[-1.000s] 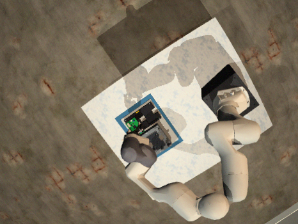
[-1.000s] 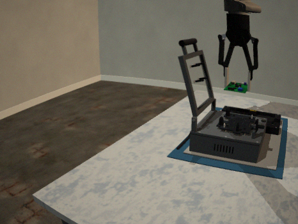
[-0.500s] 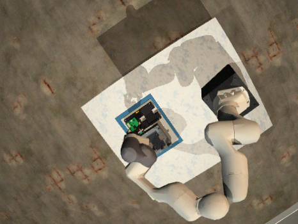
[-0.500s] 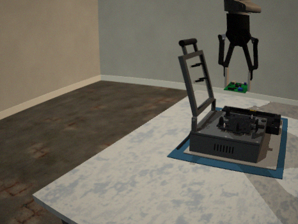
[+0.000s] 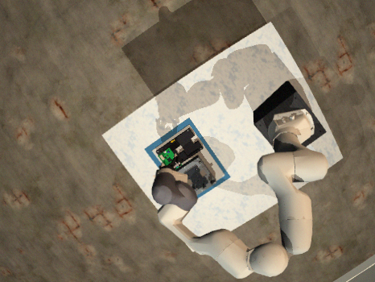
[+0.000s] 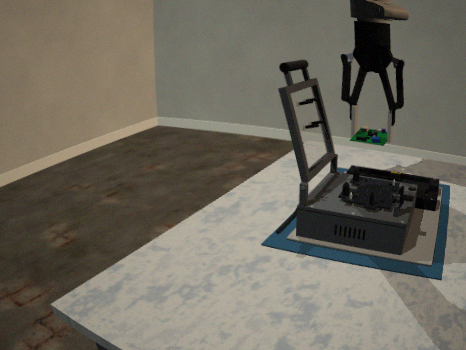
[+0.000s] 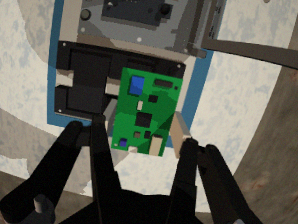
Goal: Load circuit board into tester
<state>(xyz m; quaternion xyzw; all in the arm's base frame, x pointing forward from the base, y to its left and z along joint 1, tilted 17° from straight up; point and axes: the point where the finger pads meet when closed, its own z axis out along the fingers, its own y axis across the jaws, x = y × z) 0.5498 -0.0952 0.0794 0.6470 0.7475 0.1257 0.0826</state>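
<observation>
My gripper is shut on the green circuit board and holds it flat, high above the far end of the fixture. In the wrist view the board sits between my fingertips, component side up, over the black tray. Its white connector shows at the board's bottom edge. The grey tester stands on a blue mat with its lid raised nearly upright. The overhead view shows the board over the tray's left end. I cannot make out the pins and the post.
The lid's handle reaches almost to the height of my fingers, to their left. The arm's black base plate stands at the table's far corner. The table edge runs near the mat on the tray side.
</observation>
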